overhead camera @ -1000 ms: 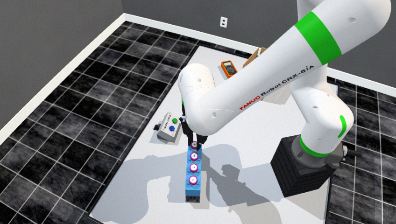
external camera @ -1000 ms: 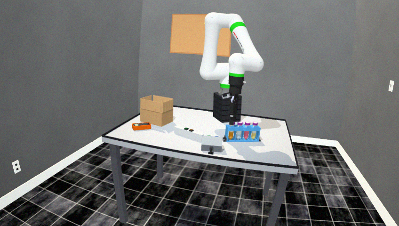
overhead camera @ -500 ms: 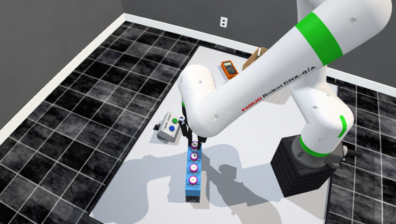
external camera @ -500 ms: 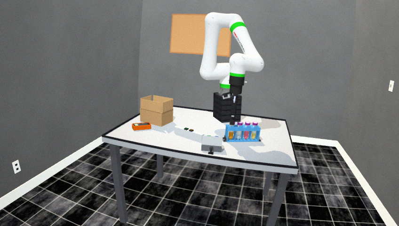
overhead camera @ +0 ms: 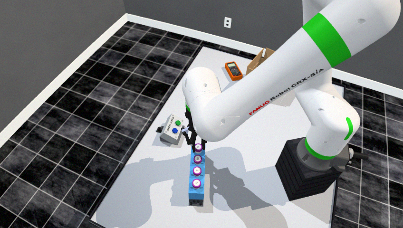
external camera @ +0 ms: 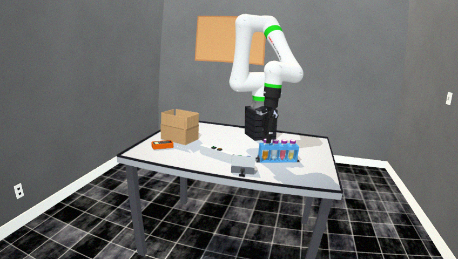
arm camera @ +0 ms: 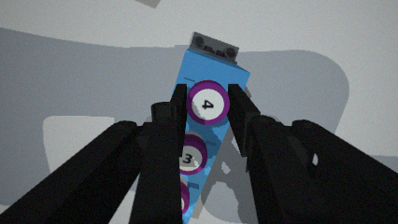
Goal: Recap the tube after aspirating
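The blue decapping station (overhead camera: pixel 196 180) holds four tubes with purple caps. In the wrist view the cap of tube 4 (arm camera: pixel 207 103) sits on its tube at the end of the rack, and my gripper (arm camera: pixel 206 99) is shut on it, one finger touching each side. The cap of tube 3 (arm camera: pixel 189 158) shows just below, on its tube. In the top view the gripper (overhead camera: pixel 197 145) stands upright over the far end of the rack, next to the key housing (overhead camera: pixel 171 129) with the blue CYCLE key (overhead camera: pixel 175 130) and the green READY key (overhead camera: pixel 177 122), both unlit.
The cap tray (external camera: pixel 215 150), a flat white block with two small lamps, lies left of the key housing (external camera: pixel 243 164); the arm hides it in the top view. A cardboard box (external camera: pixel 179 125) and an orange multimeter (external camera: pixel 162 144) stand at the table's far left. The arm's black base (overhead camera: pixel 306 172) is close behind the rack.
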